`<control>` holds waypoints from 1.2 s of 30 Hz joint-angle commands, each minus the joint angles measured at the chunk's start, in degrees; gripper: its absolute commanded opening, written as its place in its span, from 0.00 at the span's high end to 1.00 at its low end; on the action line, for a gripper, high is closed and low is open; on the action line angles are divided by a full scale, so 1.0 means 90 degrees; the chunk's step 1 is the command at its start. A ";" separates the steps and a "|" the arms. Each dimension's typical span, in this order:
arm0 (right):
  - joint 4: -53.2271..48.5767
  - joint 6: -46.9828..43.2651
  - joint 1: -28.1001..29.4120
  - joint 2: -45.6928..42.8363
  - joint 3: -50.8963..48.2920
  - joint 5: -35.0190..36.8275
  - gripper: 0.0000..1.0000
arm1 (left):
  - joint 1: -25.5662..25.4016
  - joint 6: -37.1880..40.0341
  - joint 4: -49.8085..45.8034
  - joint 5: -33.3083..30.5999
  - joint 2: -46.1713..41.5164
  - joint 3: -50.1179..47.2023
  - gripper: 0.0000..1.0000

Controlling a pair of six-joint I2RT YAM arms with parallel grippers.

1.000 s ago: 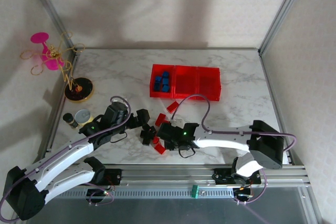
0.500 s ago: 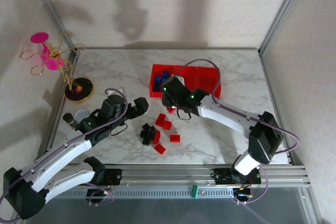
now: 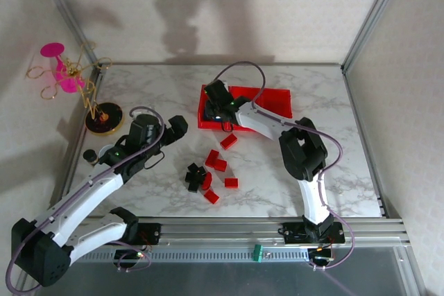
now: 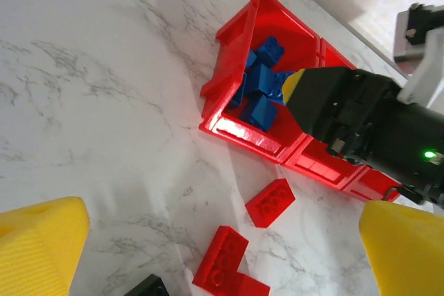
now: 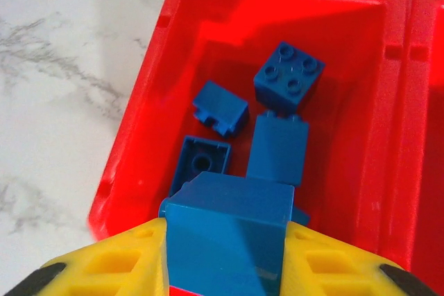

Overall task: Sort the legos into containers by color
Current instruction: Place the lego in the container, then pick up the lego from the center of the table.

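– Right end effector (image 3: 220, 110), top view: it sits over the leftmost bin (image 3: 202, 120) of the containers (image 3: 277, 96), arm stretched across the counter (image 3: 326, 164). Can't read the jaws from up there.
– Left end effector (image 3: 177, 127)?
– Hovers above bare counter, left of the loose legos (image 3: 216, 161). Those are red ones plus a black clump (image 3: 194, 175), mid-counter, apart from the bins.
– Left wrist cam?
– Yellow pads (image 4: 41, 240) stand wide apart w/ nothing btwn them, so it's open & empty. Red bricks (image 4: 270, 202) lie on the marble just ahead. Leftmost bin is beyond, w/ blue pieces (image 4: 260, 105) inside & the other arm's black body over it.
– Right wrist cam?
– It's clamped on a blue brick (image 5: 225, 223), pinched btwn both yellow fingers. Brick hangs over the near end of that same bin. Several loose blues are inside already, so it's the correct compartment imo.
– Step?
– Drop is pending; prob. just needs to let go.
– Risks?
– Brick is close to the near wall. Released w/o going further in, it could clip the rim & bounce onto the counter. It might also land on the piled blues & tumble out.
– Anything else?
– If the left arm reaches for reds while the right arm backs out over the same patch, they could collide or scatter the pile. The cable (image 3: 239, 67) looping by the bins might snag too.
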 commanded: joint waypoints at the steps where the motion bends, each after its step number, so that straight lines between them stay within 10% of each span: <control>1: 0.0216 -0.0352 -0.0106 0.0323 0.0382 0.0014 0.62 | 0.0143 0.0200 0.0227 0.0048 0.0138 0.0237 0.00; 16: 0.0003 -0.0577 -0.0158 0.0327 0.0895 -0.0123 0.40 | 0.0276 0.0287 0.0319 0.0257 0.0317 0.0344 0.00; 36: -0.0278 0.1445 0.0629 -0.2477 -0.2616 -0.0029 0.19 | -0.0534 0.0012 0.0325 0.0482 -0.0030 -0.0288 0.01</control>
